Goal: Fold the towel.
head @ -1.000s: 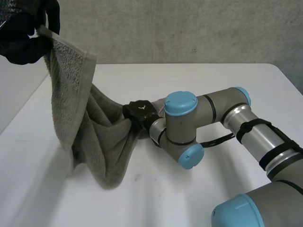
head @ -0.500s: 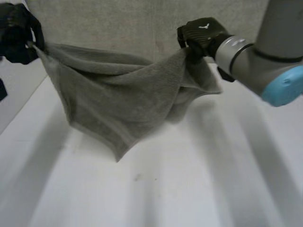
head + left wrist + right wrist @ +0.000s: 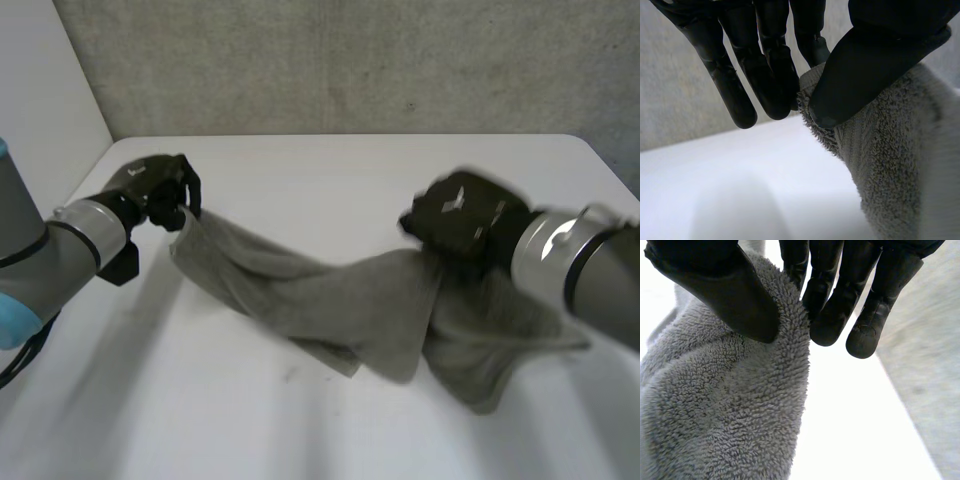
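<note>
Grey towel (image 3: 340,300) hangs stretched between both hands over the white counter (image 3: 300,430), sagging in the middle, centre of the head view. Bunched folds droop below the right hand toward 5 o'clock. Cannot tell if the lowest folds touch the counter.

Left hand (image 3: 160,192) at 9 o'clock in the head view, held well above the counter, clamped on one end of the towel. In the left wrist view the thumb presses the towel's hemmed edge against the fingers (image 3: 772,75), and cloth trails down from the pinch.

Right hand (image 3: 462,218) at 3 o'clock, back of the hand up, clamped on the other end. In the right wrist view the thumb pins a fold of terry against the fingers (image 3: 832,305), with the rest of the cloth falling under the palm.

Left arm (image 3: 60,255) comes in from 9 o'clock, right arm (image 3: 580,265) from 3 o'clock, both grey.

Counter surface plain white. Rough grey wall (image 3: 350,60) behind it at 12 o'clock.
</note>
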You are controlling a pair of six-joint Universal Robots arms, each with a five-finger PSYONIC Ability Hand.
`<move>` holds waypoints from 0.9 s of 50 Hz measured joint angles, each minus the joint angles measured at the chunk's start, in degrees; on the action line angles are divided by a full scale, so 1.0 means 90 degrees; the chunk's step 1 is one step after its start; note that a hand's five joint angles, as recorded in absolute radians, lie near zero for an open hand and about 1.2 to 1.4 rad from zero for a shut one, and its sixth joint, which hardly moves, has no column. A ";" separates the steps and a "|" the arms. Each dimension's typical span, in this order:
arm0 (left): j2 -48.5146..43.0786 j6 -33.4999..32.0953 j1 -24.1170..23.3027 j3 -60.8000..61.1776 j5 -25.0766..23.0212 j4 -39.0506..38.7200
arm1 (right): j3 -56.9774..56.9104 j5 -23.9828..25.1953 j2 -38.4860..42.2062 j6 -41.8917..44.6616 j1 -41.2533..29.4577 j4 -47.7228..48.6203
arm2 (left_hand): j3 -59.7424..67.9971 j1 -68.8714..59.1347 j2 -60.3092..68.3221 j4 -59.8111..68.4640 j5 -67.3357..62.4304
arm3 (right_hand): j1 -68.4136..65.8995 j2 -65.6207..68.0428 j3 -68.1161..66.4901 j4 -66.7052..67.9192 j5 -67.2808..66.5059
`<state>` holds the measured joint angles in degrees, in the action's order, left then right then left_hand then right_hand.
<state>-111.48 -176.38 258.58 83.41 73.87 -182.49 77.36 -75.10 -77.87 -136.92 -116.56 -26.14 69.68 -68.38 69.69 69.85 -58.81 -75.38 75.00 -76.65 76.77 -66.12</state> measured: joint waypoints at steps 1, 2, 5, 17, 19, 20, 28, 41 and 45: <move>-0.0094 -0.0029 0.0003 -0.0035 -0.0001 0.0029 | 0.0153 0.0000 0.0070 0.0033 -0.0068 0.0013 | 0.0000 0.0000 0.0000 0.0000 0.0000 | 0.0000 0.0000 0.0000 0.0000 0.0000; -0.0094 -0.0029 0.0003 -0.0035 -0.0001 0.0029 | 0.0153 0.0000 0.0070 0.0033 -0.0068 0.0013 | 0.0000 0.0000 0.0000 0.0000 0.0000 | 0.0000 0.0000 0.0000 0.0000 0.0000; -0.0345 -0.0188 0.0007 -0.0115 0.0000 0.0164 | 0.0561 0.0008 0.0320 0.0063 -0.0273 0.0033 | 0.0000 0.0000 0.0000 0.0000 0.0000 | 0.0000 0.0000 0.0000 0.0000 -0.0001; -0.0906 -0.0806 -0.0148 -0.0604 0.0028 0.0531 | 0.0605 -0.0008 0.1278 0.0066 -0.0396 0.0569 | 0.0000 0.0000 0.0001 0.0000 -0.0001 | 0.0000 0.0000 0.0000 0.0000 -0.0039; -0.1004 -0.0818 -0.0226 -0.1003 0.0060 0.0538 | 0.0252 -0.0040 0.1431 0.0059 -0.0389 0.0731 | 0.0003 0.0000 0.0002 0.0001 -0.0001 | -0.0001 0.0000 0.0000 0.0000 -0.0039; -0.1073 -0.0814 -0.0283 -0.1333 0.0101 0.0542 | -0.0237 -0.0097 0.1606 0.0048 -0.0381 0.0910 | 0.0003 0.0000 0.0002 0.0002 -0.0001 | -0.0001 0.0000 0.0000 0.0000 -0.0039; -0.1524 -0.0670 -0.0613 -0.4132 0.0773 0.0539 | -0.3086 -0.0660 0.2299 0.0008 -0.0368 0.1935 | 0.0004 0.0000 0.0002 0.0002 0.0000 | -0.0002 0.0000 0.0000 0.0000 -0.0039; -0.2134 -0.0016 -0.0702 -0.7461 0.1517 0.0684 | -0.4797 -0.1067 0.2231 -0.0006 -0.0364 0.3265 | 0.0004 0.0000 0.0005 0.0002 -0.0001 | -0.0002 0.0000 0.0000 0.0000 -0.0039; -0.2182 0.0095 -0.0696 -0.7063 0.1476 0.0888 | -0.4205 -0.0980 0.2211 0.0010 -0.0378 0.3156 | 0.0004 0.0000 0.0005 0.0002 -0.0001 | -0.0002 0.0000 0.0000 0.0000 -0.0039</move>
<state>-131.11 -175.53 252.32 19.84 87.15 -174.50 39.52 -83.92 -57.98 -136.83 -119.97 2.26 69.72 -68.38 69.74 69.86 -58.82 -75.40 75.00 -76.65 76.77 -66.47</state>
